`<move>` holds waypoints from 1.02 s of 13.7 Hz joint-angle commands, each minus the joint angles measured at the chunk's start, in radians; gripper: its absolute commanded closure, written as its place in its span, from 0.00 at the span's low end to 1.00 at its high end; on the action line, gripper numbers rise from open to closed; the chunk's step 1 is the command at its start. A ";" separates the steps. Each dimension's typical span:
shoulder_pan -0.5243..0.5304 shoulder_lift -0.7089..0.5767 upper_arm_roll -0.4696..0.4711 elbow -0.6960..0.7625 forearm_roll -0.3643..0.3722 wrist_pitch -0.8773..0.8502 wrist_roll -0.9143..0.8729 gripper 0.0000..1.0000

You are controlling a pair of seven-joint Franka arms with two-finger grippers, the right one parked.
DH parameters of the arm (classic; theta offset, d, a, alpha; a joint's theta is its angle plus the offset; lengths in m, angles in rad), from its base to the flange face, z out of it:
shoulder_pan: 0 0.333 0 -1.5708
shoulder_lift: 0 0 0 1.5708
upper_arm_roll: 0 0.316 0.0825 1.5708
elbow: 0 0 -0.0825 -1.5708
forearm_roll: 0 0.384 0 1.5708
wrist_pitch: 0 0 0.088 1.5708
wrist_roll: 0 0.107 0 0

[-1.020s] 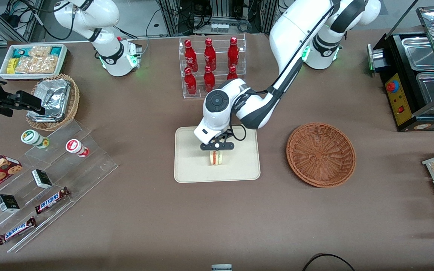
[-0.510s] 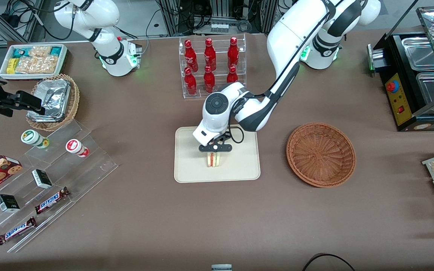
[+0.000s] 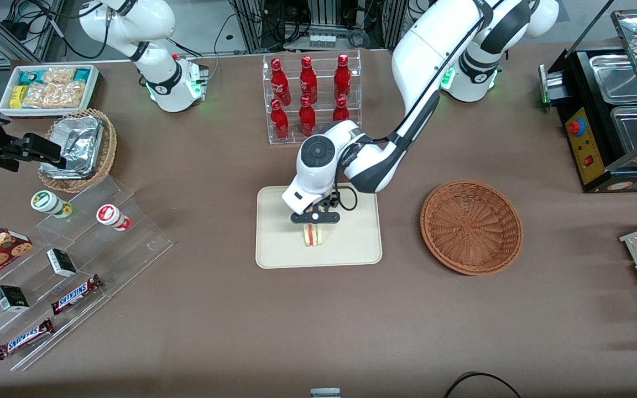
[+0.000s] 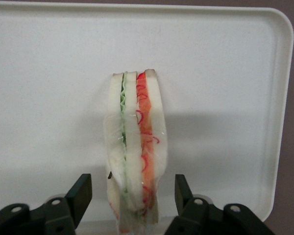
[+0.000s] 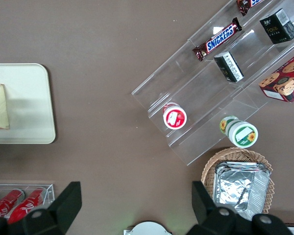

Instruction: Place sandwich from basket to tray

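1. The gripper [image 3: 315, 217] hangs over the middle of the tray [image 3: 276, 243], its two black fingers [image 4: 80, 192] spread wider than the sandwich and standing apart from it on either side, with a gap showing at each face in the left wrist view.
2. The sandwich [image 3: 313, 234] stands upright on its edge on the tray, between the fingers but not touched by them; its layers read as white bread, a pale green strip, more bread, and an orange-red strip [image 4: 135, 147].
3. The tray is cream-beige with rounded corners and a low rim, and lies flat on the brown table [image 3: 318, 320]; the sandwich sits about mid-tray, slightly nearer the front camera than the gripper's body.
4. The reddish-brown wicker basket [image 3: 471, 226] lies on the table beside the tray, toward the working arm's end, well apart from the sandwich, and shows only its plain woven inside.
5. A clear rack of red bottles [image 3: 310, 97] stands farther from the front camera than the tray.
6. Toward the parked arm's end are a foil-lined wicker basket [image 3: 79, 149], a white bin of snack packets [image 3: 47, 88], and a clear stepped stand with Snickers bars [image 3: 75, 293].
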 commanded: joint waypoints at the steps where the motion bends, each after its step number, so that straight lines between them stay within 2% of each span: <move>1: -0.007 -0.069 0.013 0.011 0.013 -0.063 -0.026 0.00; 4: 0.022 -0.183 0.016 0.002 0.015 -0.183 -0.043 0.00; 7: 0.107 -0.305 0.016 0.001 0.015 -0.336 -0.040 0.00; 10: 0.219 -0.430 0.014 -0.057 0.007 -0.399 -0.012 0.00; 14: 0.348 -0.589 0.014 -0.168 0.001 -0.450 0.141 0.00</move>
